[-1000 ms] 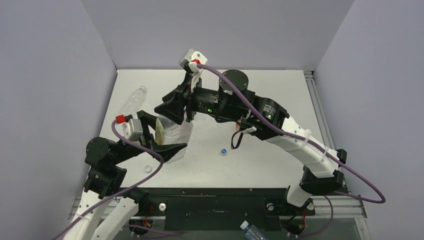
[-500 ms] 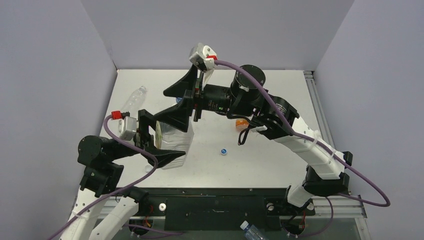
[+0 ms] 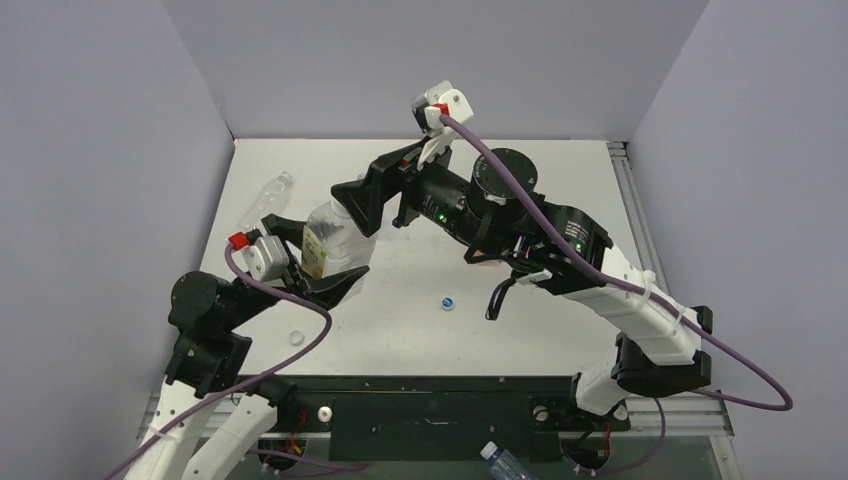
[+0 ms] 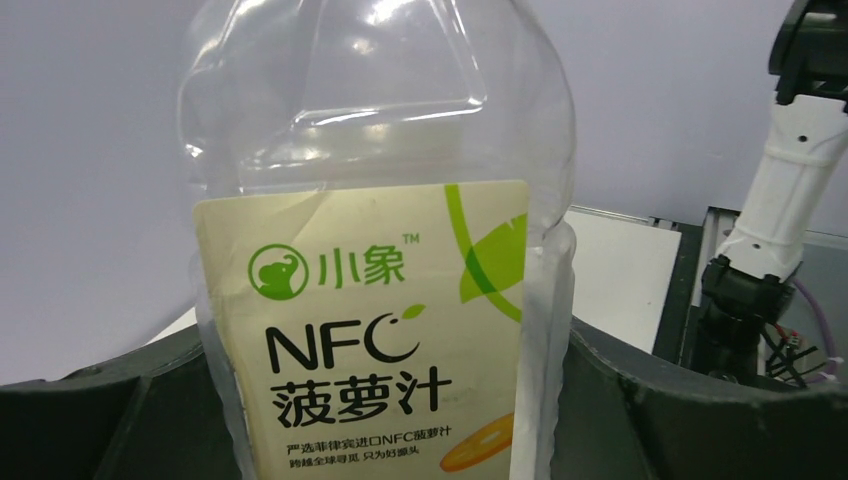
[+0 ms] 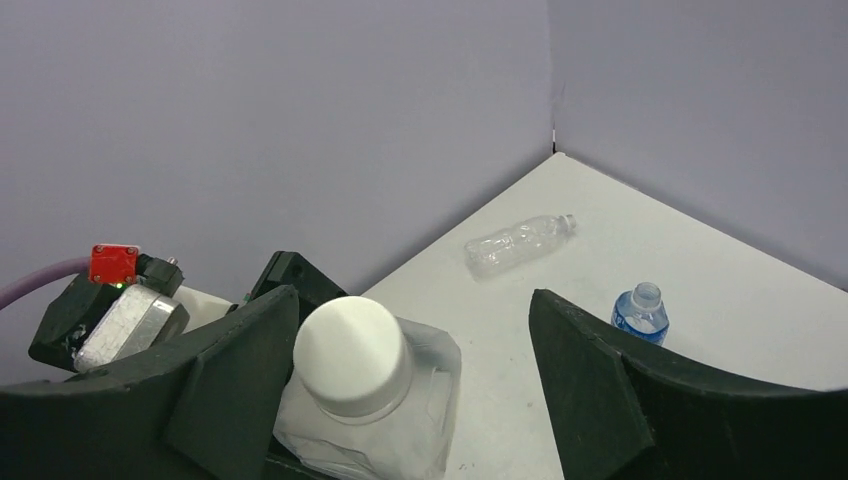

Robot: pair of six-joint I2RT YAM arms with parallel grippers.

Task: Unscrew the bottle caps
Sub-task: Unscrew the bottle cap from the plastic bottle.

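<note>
In the overhead view, the left claw (image 3: 320,258) at centre left is clamped around the body of a clear juice bottle (image 3: 335,235) with a pale yellow label. The right claw (image 3: 365,192) hangs at the bottle's top, just above centre, and hides the neck. Whether its fingers touch anything cannot be told from here. A blue-and-white cap (image 3: 447,302) lies loose on the white surface (image 3: 400,340) near the middle of the frame. A small white cap (image 3: 296,337) lies lower left of it, near the left arm. A clear bottle (image 3: 268,195) lies on its side at the upper left.

In the left wrist view, the juice bottle (image 4: 380,250) fills the frame. The left claw (image 4: 375,410) has a dark finger pressed against each side of it along the bottom edge.

In the right wrist view, the right claw (image 5: 412,310) is spread wide. The white cap (image 5: 350,355) sits screwed on the juice bottle (image 5: 420,420) at lower centre, just beside the left-hand finger and well apart from the right-hand one. The clear bottle (image 5: 520,240) lies on the surface (image 5: 720,300) above centre. A blue-labelled bottle (image 5: 640,312) stands upright to the right.
</note>
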